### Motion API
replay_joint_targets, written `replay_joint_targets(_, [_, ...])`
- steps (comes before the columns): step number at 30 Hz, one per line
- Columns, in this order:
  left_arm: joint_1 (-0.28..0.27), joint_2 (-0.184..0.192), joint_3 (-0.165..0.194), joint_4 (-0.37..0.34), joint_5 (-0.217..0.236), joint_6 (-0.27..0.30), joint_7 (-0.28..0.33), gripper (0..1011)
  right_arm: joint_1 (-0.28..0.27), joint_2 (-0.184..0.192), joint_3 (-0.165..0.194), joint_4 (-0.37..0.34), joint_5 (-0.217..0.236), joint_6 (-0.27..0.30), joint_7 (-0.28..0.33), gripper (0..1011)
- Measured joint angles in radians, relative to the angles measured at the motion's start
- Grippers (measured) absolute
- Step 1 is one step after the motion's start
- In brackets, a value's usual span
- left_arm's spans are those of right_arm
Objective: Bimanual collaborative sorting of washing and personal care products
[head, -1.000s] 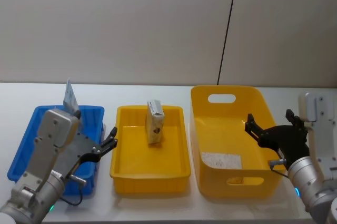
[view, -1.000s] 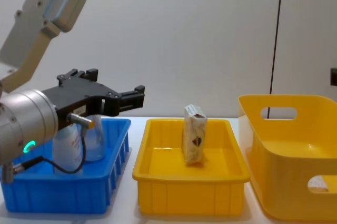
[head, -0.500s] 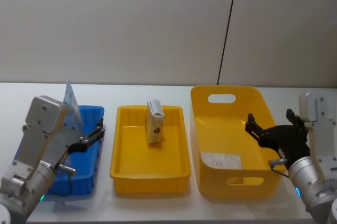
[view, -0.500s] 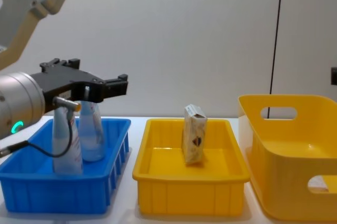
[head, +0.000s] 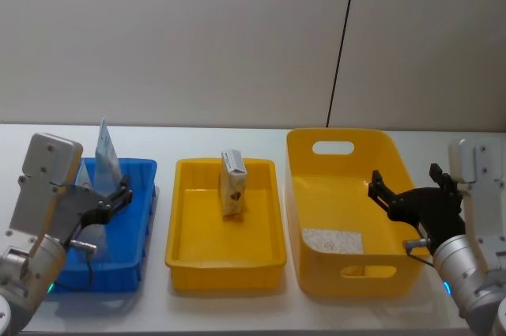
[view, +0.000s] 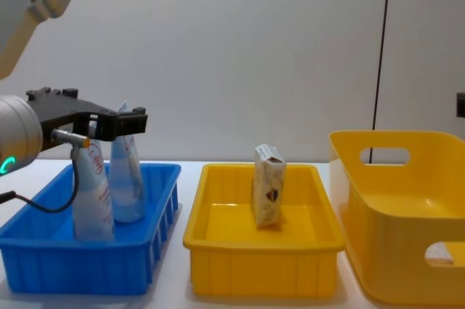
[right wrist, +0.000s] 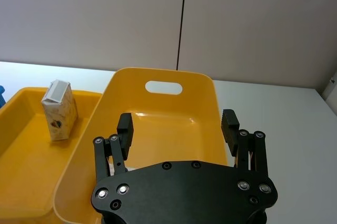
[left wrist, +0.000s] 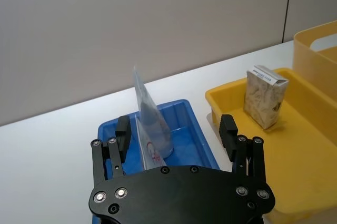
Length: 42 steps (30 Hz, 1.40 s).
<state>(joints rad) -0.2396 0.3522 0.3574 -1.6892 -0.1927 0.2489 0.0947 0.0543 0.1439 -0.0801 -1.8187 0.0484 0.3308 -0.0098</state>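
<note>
My left end effector: open, near two upright tubes in blue tray.
My right end effector: open, by yellow bin.
Risk: tubes toppling if I brush them.

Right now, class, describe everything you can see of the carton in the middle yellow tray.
The carton is small, beige and speckled, like cardboard, with a white folded top and a dark mark on one face. It is closed and stands upright, slightly tilted, on the floor of the shallow yellow tray, toward its back. Nothing else touches it.
</note>
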Motion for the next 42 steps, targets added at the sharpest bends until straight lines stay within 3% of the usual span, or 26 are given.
replay_joint_targets(15, [-0.023, -0.055, -0.038, 0.068, -0.031, 0.108, 0.028, 1001, 0.000, 0.000, 0.000, 0.000, 0.000, 0.000, 0.000, 1004])
replay_joint_targets(30, [-0.077, -0.119, -0.054, 0.182, -0.049, 0.130, 0.034, 1001, 0.000, 0.000, 0.000, 0.000, 0.000, 0.000, 0.000, 1004])
replay_joint_targets(34, [-0.097, -0.138, -0.056, 0.222, -0.049, 0.128, 0.037, 944, 0.000, 0.000, 0.000, 0.000, 0.000, 0.000, 0.000, 1004])
replay_joint_targets(42, [-0.119, -0.161, -0.057, 0.266, -0.046, 0.120, 0.040, 717, 0.000, 0.000, 0.000, 0.000, 0.000, 0.000, 0.000, 1004])
